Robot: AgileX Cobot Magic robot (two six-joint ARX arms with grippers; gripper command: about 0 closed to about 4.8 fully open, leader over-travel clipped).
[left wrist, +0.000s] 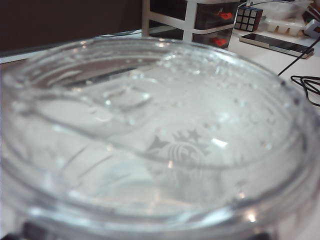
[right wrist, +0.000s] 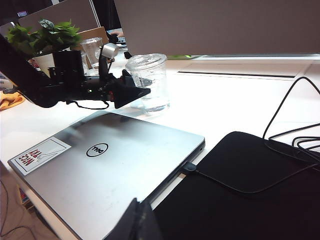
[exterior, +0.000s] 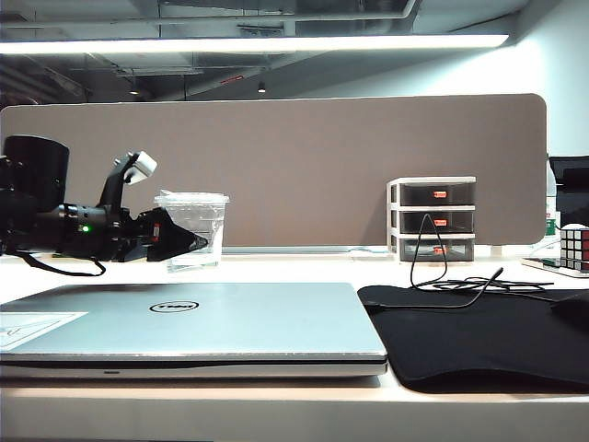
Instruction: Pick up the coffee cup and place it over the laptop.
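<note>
1. Left gripper (exterior: 189, 241) level at the cup (exterior: 192, 230), jaws spread wide around its lower body, not clenched; judged a side approach so the lid stays clear.
2. Cup stands upright on the table (exterior: 304, 267) just behind the laptop (exterior: 184, 322), not lifted.
3. Cup looks empty: clear walls, droplets under the lid.
4. Laptop closed flat, lid bare but for a sticker and the logo — the landing spot.
5. Right gripper (right wrist: 137, 222) sits back in front of the laptop's near edge; jaws appear closed, nothing held.
</note>
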